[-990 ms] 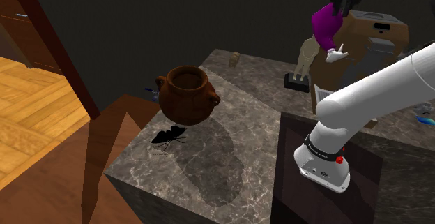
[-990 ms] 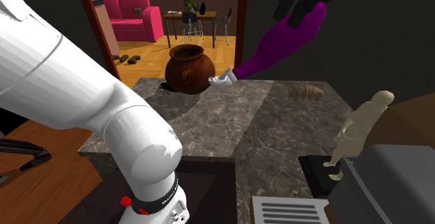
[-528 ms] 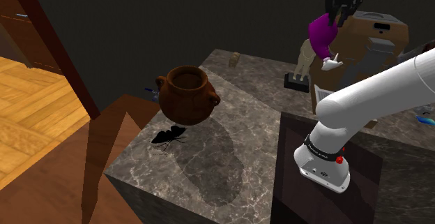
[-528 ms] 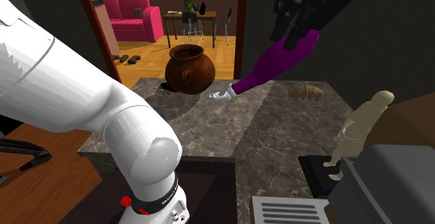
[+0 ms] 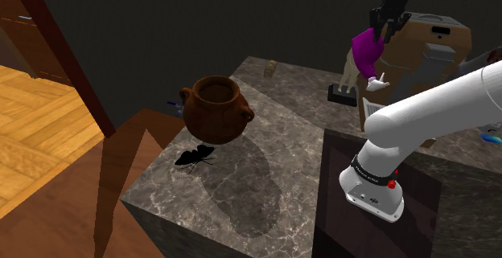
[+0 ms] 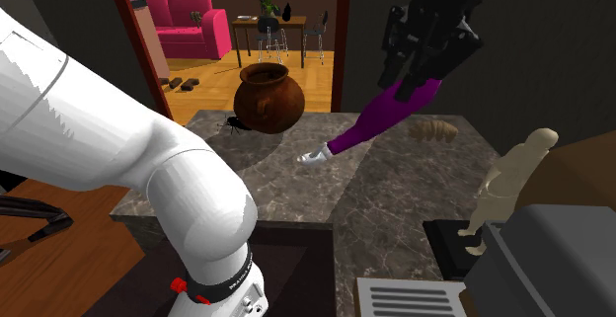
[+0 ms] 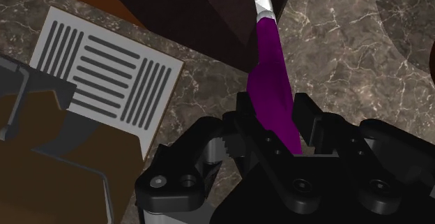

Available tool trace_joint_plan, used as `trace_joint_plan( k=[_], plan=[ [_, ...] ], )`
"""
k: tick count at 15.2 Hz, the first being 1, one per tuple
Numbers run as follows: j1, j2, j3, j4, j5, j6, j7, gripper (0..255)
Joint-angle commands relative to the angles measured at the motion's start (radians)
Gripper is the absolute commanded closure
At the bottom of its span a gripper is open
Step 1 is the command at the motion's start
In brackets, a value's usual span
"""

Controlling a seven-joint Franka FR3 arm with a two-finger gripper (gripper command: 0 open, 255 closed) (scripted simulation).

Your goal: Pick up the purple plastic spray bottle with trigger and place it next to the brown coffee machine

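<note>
At the near end of the marble counter stands a brown clay pot, with a black insect beside it. Farther back, the gripper clasps the purple spray bottle by its body. The bottle is aloft and tilted, white trigger head lowest, just before the pale figurine and the brown coffee machine.

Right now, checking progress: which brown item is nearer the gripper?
The coffee machine with the grey drip tray; the round brown pot sits across the counter.
</note>
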Motion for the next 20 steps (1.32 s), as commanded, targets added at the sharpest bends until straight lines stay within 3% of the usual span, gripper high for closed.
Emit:
trace_joint_plan(
  k=[1, 20],
  plan=[
    [-0.002, -0.009, 0.0, -0.036, -0.003, 0.027, 0.002, 255],
    [-0.019, -0.038, -0.033, -0.31, -0.035, 0.274, -0.005, 255]
  ],
)
